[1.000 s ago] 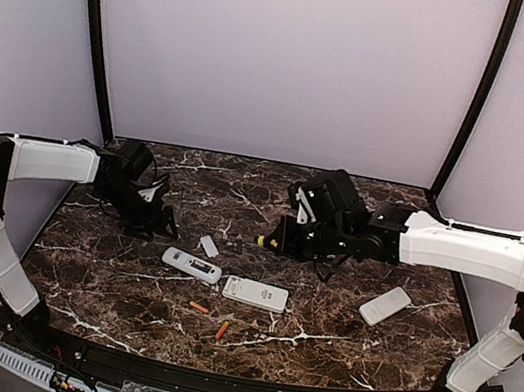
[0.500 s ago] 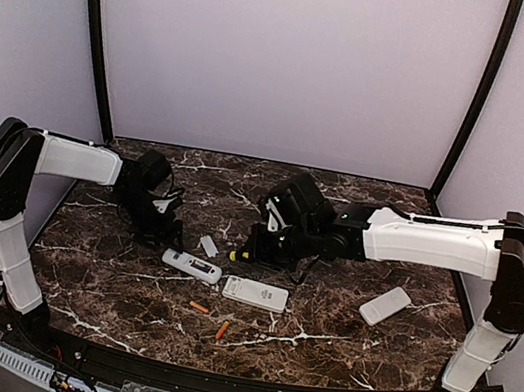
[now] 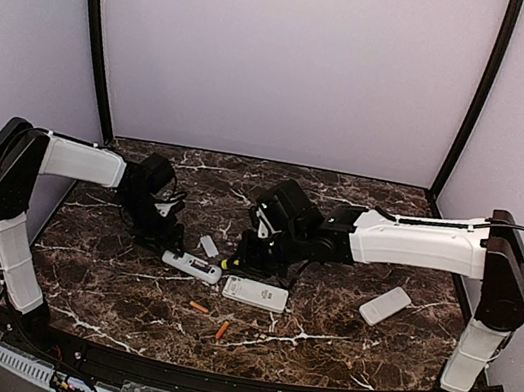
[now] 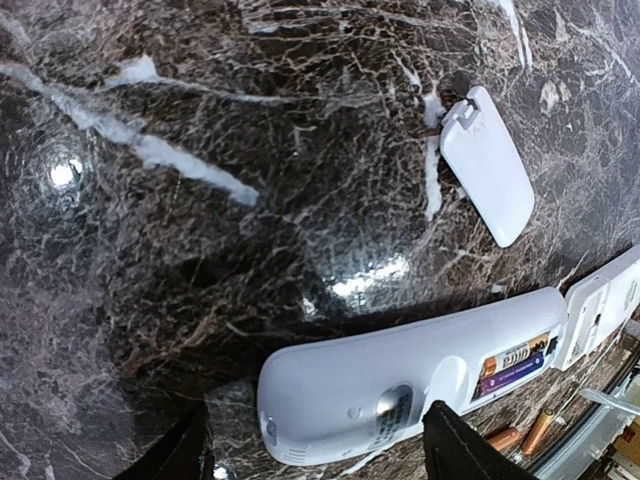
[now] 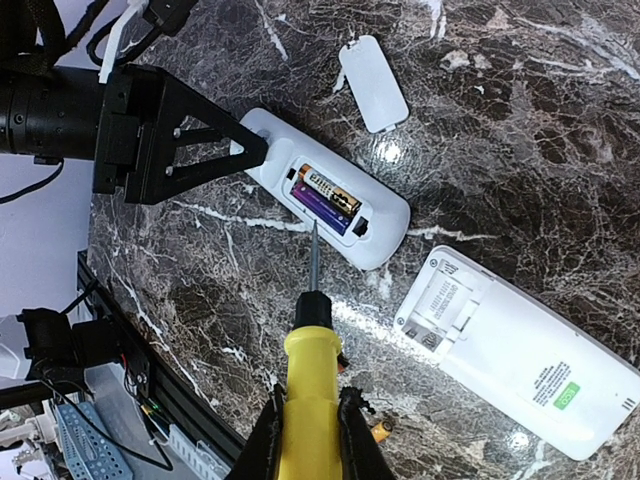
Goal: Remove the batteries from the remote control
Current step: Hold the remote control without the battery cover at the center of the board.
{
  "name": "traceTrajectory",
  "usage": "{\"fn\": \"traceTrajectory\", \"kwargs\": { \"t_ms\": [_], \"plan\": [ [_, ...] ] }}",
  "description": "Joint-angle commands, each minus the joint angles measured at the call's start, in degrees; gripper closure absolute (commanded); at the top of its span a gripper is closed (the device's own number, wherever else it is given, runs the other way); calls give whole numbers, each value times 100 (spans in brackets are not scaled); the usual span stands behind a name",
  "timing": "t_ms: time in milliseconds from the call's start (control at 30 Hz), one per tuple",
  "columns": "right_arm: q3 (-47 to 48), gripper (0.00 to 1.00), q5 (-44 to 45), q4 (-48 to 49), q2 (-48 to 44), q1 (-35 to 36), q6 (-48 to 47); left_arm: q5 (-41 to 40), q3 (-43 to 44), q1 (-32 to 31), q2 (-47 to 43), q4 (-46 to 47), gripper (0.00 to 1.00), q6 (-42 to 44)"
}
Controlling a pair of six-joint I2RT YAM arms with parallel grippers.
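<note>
A white remote lies back-up with its compartment open, holding an orange battery and a bluish battery, which also show in the left wrist view. My left gripper is open, its fingers on either side of the remote's left end. My right gripper is shut on a yellow-handled screwdriver. The screwdriver's tip sits at the edge of the compartment. Two loose orange batteries lie nearer the front.
The remote's battery cover lies just behind it. A second white remote with an empty compartment lies to the right. A third remote lies farther right.
My right gripper has carried the screwdriver left and down to the open remote. My left gripper has moved right and down to the remote's left end.
</note>
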Motion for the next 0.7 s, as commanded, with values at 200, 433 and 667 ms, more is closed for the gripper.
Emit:
{"fn": "traceTrajectory", "kwargs": {
  "t_ms": [200,433,667],
  "plan": [
    [174,100,-5,-24,114,75,156,-201,111,-158,23,-186,30,133],
    [250,100,6,-125,207,85,178,-258,104,-171,80,-179,36,136],
    [295,100,81,-221,270,86,270,-282,111,-225,137,-194,43,164]
  ]
}}
